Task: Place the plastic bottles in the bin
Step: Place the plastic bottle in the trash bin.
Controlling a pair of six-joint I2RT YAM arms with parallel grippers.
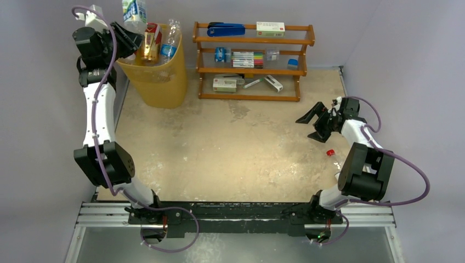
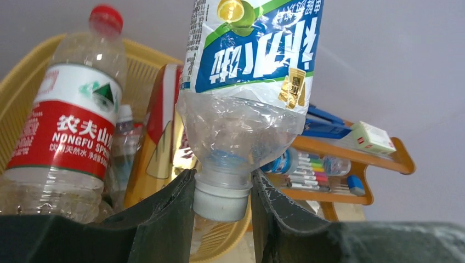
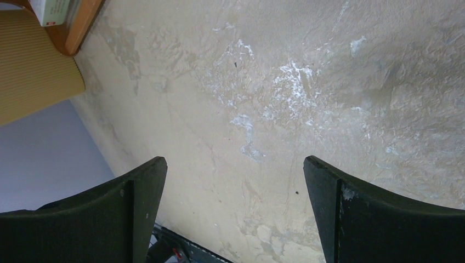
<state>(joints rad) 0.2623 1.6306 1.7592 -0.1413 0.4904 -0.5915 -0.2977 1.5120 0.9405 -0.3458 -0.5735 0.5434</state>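
My left gripper is shut on the neck of a crumpled clear bottle with a blue-green label. It holds the bottle high over the yellow bin at the far left. In the left wrist view both fingers clamp just above the white cap, and the bottle's body stands up from my left gripper. Several bottles stand in the bin, among them a red-labelled one, along with a red-and-gold box. My right gripper hangs open over bare table at the right, and nothing lies between the fingers of my right gripper.
The brown wooden shelf rack with boxes, pens and a blue stapler stands at the back, right of the bin. A small red cap lies on the table near the right arm. Grey walls close in the table on the left, back and right.
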